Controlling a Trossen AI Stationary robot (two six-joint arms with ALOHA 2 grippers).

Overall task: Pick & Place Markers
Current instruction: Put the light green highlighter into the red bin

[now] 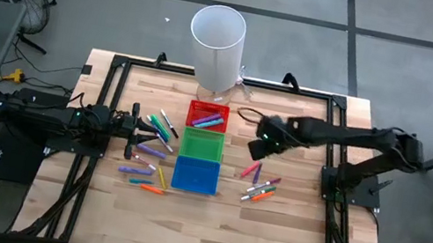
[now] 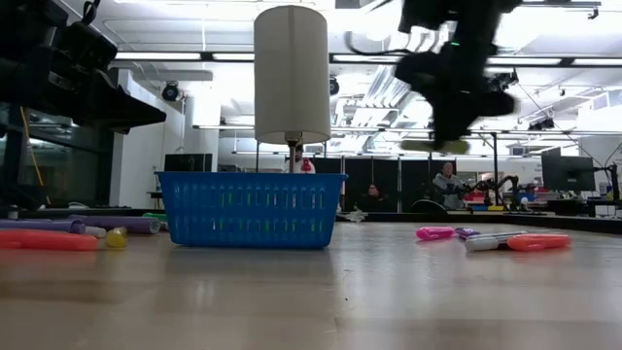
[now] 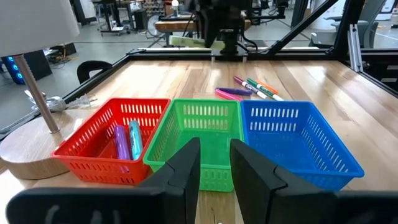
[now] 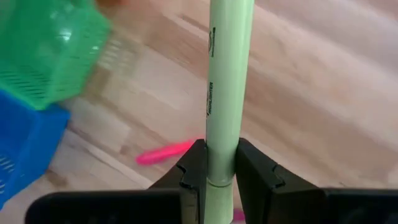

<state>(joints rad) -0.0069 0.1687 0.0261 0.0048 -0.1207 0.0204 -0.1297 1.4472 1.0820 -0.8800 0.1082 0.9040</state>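
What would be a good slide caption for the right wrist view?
Right gripper holds a pale green marker above the table, with the green bin and blue bin close by.

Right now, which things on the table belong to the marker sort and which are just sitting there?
Part of the job:
- light green marker, held by the right gripper above the table
- loose markers on the left and on the right
- markers already in the red bin
- red bin, green bin, blue bin

Just there:
- white lamp
- left gripper, waiting, holding nothing
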